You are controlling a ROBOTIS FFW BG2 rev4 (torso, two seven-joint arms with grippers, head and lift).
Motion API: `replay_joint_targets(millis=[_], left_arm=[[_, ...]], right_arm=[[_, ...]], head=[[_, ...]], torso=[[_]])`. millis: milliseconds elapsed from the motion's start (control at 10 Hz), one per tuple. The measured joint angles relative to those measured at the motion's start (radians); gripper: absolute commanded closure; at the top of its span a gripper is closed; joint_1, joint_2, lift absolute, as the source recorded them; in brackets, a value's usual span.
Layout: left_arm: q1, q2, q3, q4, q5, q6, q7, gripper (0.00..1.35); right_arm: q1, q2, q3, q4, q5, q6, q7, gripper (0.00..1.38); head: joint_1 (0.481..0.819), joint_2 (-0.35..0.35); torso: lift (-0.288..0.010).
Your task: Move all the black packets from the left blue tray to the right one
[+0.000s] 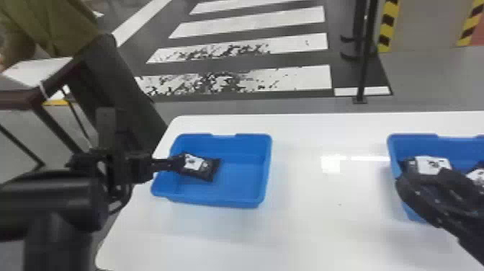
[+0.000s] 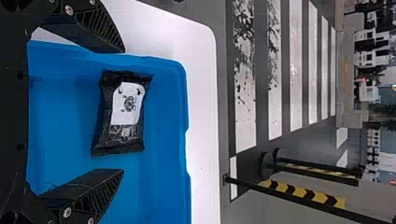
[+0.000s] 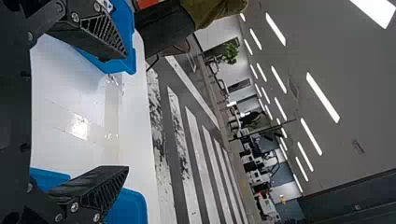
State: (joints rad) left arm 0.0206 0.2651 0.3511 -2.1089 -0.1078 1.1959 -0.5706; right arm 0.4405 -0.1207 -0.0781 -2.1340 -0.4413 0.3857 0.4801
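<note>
My left gripper reaches over the left side of the left blue tray, beside a black packet with a white label. In the left wrist view, that gripper is open and the packet lies on the tray floor between and beyond its fingers, held by neither. Over the near left part of the right blue tray is my right gripper. Black packets with white labels lie in that tray, partly hidden by this gripper. The right wrist view shows the right gripper open, nothing between its fingers.
Both trays stand on a white table, with a wide stretch of tabletop between them. Past its far edge are a striped floor and a dark post. Another table stands at the upper left.
</note>
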Motion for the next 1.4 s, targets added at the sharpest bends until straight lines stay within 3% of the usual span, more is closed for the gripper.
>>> replay_joint_targets(millis=[600,1000,1200,1300,1400], left_arm=[[-0.288,0.009,-0.225,0.479,-0.165,-0.054,0.028,0.12],[-0.349,0.004,-0.275,0.625,-0.184,-0.073,0.043,0.13],[-0.384,0.003,-0.297,0.715,-0.185,-0.085,0.045,0.40],[-0.398,0.002,-0.305,0.749,-0.186,-0.088,0.045,0.75],[-0.403,0.001,-0.308,0.763,-0.188,-0.086,0.044,1.01]], right_arm=[[0.011,0.003,0.018,0.024,-0.051,0.033,0.012,0.19],[0.009,0.003,0.018,0.033,-0.072,0.036,0.018,0.19],[0.009,0.003,0.018,0.039,-0.084,0.038,0.019,0.19],[0.009,0.003,0.018,0.043,-0.090,0.039,0.020,0.19],[0.009,0.004,0.018,0.046,-0.095,0.040,0.022,0.19]], head=[[0.695,0.297],[0.695,0.291],[0.695,0.290],[0.695,0.290],[0.695,0.290]], torso=[[-0.140],[-0.140],[-0.140],[-0.140],[-0.140]])
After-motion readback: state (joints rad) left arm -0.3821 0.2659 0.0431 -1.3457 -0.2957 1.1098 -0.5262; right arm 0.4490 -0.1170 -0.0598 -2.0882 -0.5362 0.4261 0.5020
